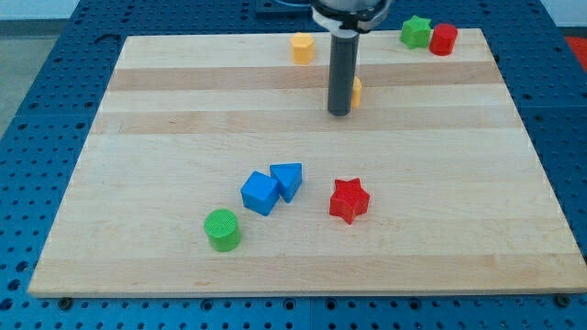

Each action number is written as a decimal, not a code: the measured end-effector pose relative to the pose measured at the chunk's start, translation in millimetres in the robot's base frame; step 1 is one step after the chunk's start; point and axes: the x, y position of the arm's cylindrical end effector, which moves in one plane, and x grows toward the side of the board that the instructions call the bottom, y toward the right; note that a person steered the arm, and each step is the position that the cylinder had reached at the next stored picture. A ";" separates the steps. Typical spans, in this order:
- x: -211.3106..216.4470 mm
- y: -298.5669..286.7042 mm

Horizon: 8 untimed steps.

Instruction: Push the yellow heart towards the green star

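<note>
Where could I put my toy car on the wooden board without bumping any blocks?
The wooden board is bare on the view's left, beside the yellow block, and on the right below the green star and red cylinder. It is crowded around the blue cube, blue triangle, red star and green cylinder.

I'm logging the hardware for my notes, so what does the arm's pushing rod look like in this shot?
The tool is a straight, dark grey cylindrical rod, smooth and unmarked, hanging from a wider black-and-white round mount at the view's top. My tip is flat-ended. No cables or labels show.
</note>
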 end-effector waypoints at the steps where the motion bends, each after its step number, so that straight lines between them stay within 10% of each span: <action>1: 12.3 -32.7; 8: -79.2 32.0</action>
